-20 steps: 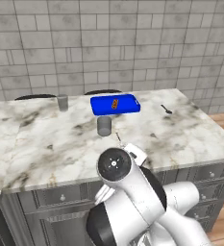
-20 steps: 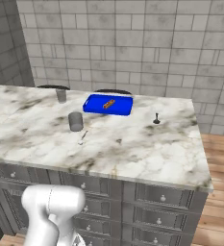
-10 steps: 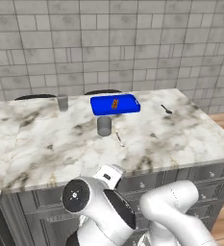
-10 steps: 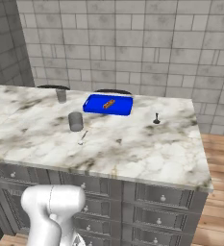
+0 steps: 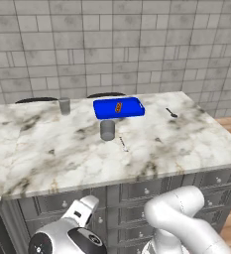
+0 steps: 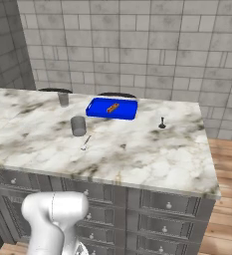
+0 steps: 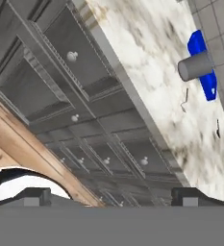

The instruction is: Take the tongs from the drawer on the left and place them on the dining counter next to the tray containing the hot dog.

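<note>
As the arm (image 5: 181, 218) has sunk within the last second from worktop height to below the front edge, the reach is judged to be heading for the cabinet fronts; nothing on the worktop has moved

Left base view
- worktop (image 5: 47, 154): white marble, front edge above grey drawer fronts
- tray (image 5: 129, 108): blue, toward the far edge, hot dog (image 5: 118, 106) lying on it
- cup (image 5: 107, 130): grey, upright, just in front of the tray; a second cup (image 5: 64, 105) at the far edge
- spoon (image 5: 172, 113): small, dark, toward the right edge
- thin utensil (image 5: 123, 144): near mid-worktop

Right base view
- same items from the other side; this view gives the right-hand drawer fronts, all closed, and the wooden floor (image 6: 227, 199) beyond the right end

Hand view
- gripper (image 7: 111, 196): jaws spread wide, nothing between them
- drawer (image 7: 87, 72): wide panelled front with a round knob (image 7: 72, 56), shut, close under the worktop edge; judged the likely target, though which front is meant cannot be told for sure
- this view alone gives the fronts close up, well apart from the finger tips
- tongs: judged to lie inside the shut drawer; drawer not yet opened
</note>
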Controlling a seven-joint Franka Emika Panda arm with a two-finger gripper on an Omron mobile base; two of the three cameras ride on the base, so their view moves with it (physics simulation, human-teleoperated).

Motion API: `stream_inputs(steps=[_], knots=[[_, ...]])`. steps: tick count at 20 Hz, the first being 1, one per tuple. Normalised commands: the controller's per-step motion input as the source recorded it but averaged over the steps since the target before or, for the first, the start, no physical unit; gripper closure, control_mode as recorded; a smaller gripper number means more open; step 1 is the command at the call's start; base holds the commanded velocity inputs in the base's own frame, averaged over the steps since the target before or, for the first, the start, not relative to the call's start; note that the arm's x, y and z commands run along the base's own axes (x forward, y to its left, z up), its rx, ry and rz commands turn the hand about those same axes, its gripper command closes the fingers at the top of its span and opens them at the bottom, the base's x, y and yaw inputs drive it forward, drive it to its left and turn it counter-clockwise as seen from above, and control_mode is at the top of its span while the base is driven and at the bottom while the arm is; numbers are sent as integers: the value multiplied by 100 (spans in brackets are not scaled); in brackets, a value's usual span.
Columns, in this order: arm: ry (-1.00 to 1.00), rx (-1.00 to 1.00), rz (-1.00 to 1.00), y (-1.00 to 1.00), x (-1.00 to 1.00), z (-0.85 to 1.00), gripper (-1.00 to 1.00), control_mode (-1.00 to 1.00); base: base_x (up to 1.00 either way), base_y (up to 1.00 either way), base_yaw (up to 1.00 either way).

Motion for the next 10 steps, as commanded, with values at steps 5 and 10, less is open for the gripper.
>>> stream_inputs(steps=[5, 10], knots=[[-15, -7, 3, 34, 17, -48, -100, -100, 0, 0, 0], [-6, -10, 3, 4, 39, -37, -100, -100, 0, 0, 0]])
